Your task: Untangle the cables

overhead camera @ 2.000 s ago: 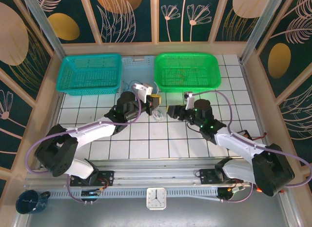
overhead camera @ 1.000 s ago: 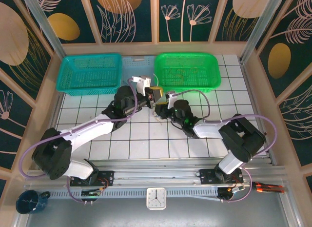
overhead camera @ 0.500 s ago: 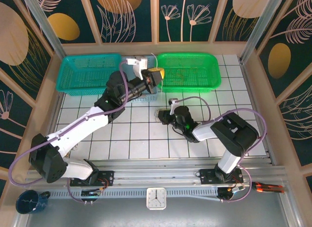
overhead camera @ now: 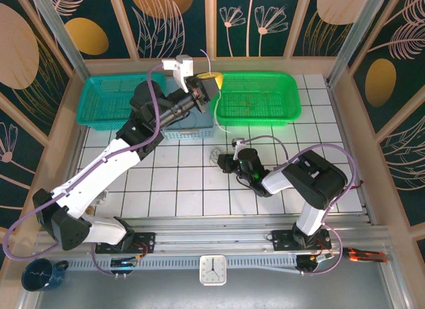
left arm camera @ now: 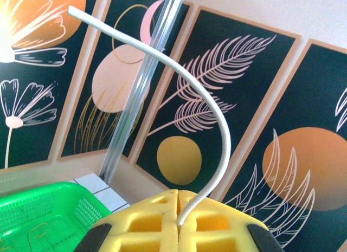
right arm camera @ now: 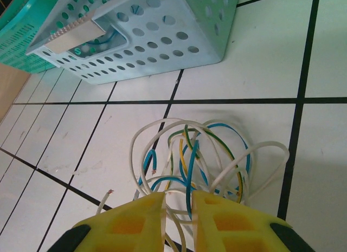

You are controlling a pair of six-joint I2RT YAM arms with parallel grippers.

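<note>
The left gripper (overhead camera: 210, 78) is high in the air by the edge of the green basket (overhead camera: 292, 96). Its yellow fingers (left arm camera: 135, 227) are pinched tight on one white wire (left arm camera: 219, 119), and the wire's free end curls up past them. Its other end hangs free of the tangle (right arm camera: 190, 154). The right gripper (right arm camera: 179, 206) is low on the table (overhead camera: 199, 196), its fingers close together with a few strands of the tangle squeezed between them. The tangle has blue, yellow and white loops and lies on the tiles near the pale basket (right arm camera: 162, 40). This looks like the end of the pulling step: one arm has lifted a wire out and the other holds the bunch down. Next, the left arm should probably put the wire aside, and the right one can let go. Then the wire can slip out without the loops pulling into a knot.
</note>
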